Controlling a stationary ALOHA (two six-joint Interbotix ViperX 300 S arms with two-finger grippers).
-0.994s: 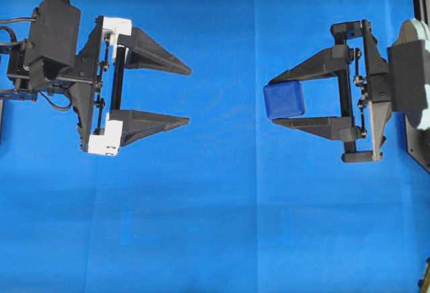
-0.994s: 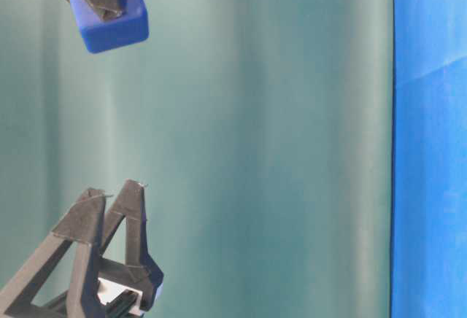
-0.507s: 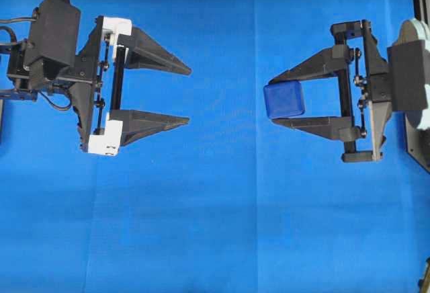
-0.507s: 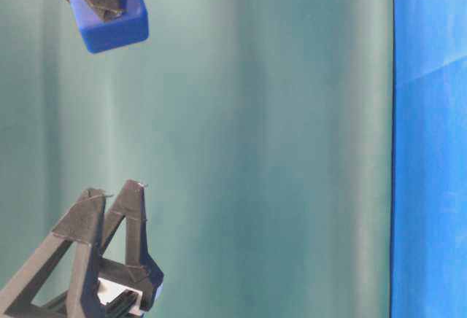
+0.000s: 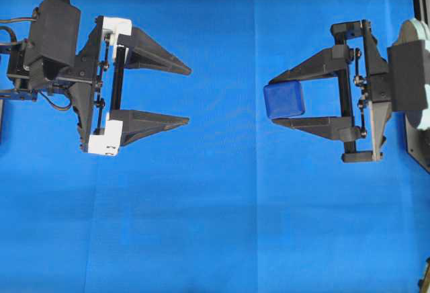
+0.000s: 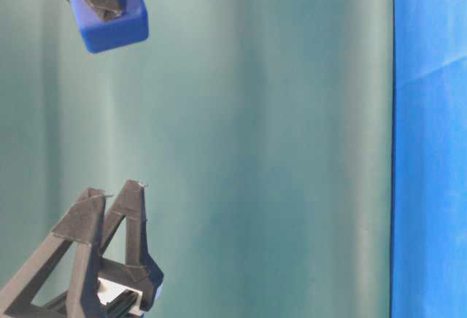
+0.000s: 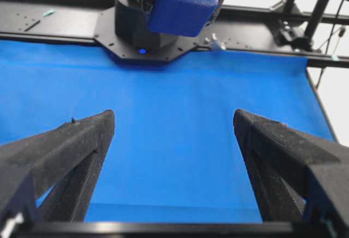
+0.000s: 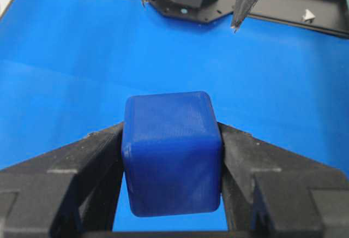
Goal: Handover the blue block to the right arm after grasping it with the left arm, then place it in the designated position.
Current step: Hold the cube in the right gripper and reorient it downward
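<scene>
Holding the blue block (image 5: 283, 100) between its two black fingertips, our right tool (image 5: 279, 101) grips the cube at the very ends of the fingers, so that only a little of the block projects beyond the tips toward the middle of the workspace. We see this most clearly in the right wrist view, where the blue block (image 8: 172, 160) sits squarely between the two fingers, each finger pressed flat against one side face. From table level the blue block (image 6: 111, 16) appears clear of the blue cloth (image 5: 222, 205) that covers the surface, with no contact between cube and cloth.

We identify the right arm (image 5: 393, 78) by its all-black frame and the pale greenish parts at its wrist, at the right edge of the overhead view.

Opposite it, our left tool (image 5: 187, 97) is released: its two pointed fingers stand spread wide and nothing lies between them. Its tips point toward the block and stay well apart from it, with bare cloth between the two tools. The left arm (image 5: 54, 44) carries the white brackets at the base of those fingers. In the left wrist view we look between the spread fingers (image 7: 65, 156) at the cloth, with the blue block (image 7: 182, 3) at the top of that picture.
</scene>
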